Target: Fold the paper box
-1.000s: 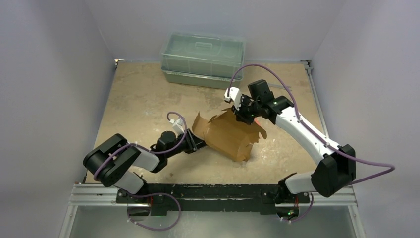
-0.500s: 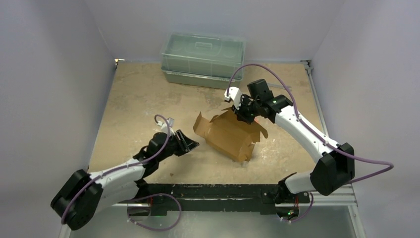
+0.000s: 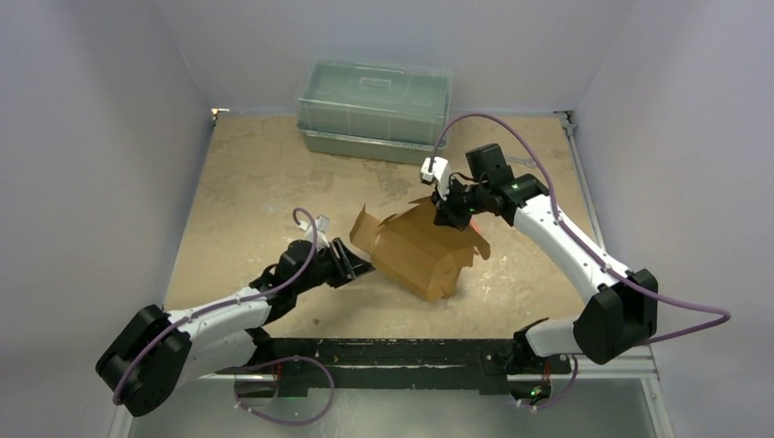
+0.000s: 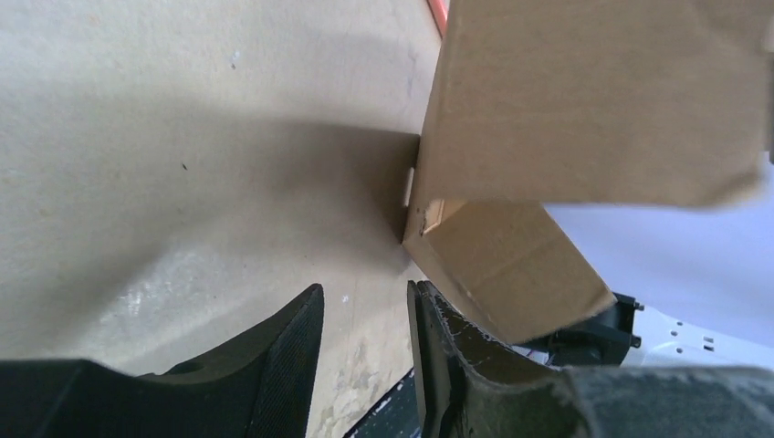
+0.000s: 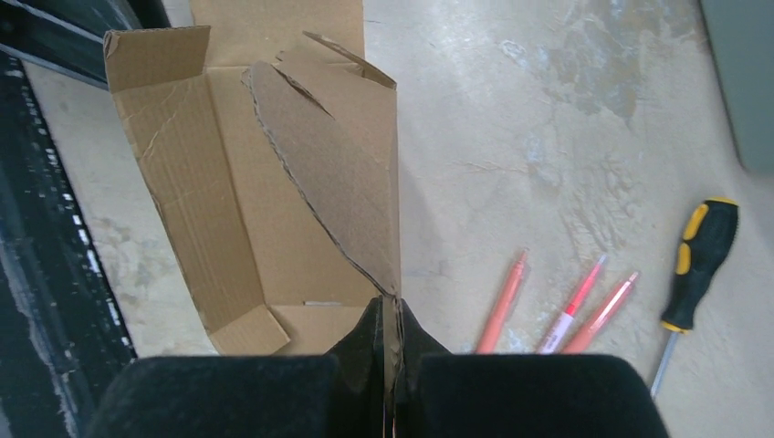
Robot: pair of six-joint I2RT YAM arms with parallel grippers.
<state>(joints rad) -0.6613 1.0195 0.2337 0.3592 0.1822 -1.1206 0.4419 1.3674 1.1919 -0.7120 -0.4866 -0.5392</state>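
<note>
The paper box (image 3: 415, 248) is a brown, partly folded carton lying in the middle of the table, with flaps sticking out at its left and right ends. My right gripper (image 3: 447, 212) is shut on the box's upper back flap; in the right wrist view the cardboard edge is pinched between its jaws (image 5: 391, 315) and the box's open inside (image 5: 265, 210) shows below. My left gripper (image 3: 360, 265) is open and empty, low above the table just left of the box. In the left wrist view its fingers (image 4: 294, 351) point at the box's near corner (image 4: 511, 265) without touching it.
A large translucent green-grey lidded plastic container (image 3: 374, 109) stands at the back. Three red-orange pens (image 5: 575, 306) and a yellow-and-black screwdriver (image 5: 698, 251) lie on the table under my right wrist. The metal rail (image 3: 392, 356) runs along the near edge.
My left arm has stretched out low; its gripper drew back from the box and has come close to it again. My right gripper has barely moved, still holding the flap.
</note>
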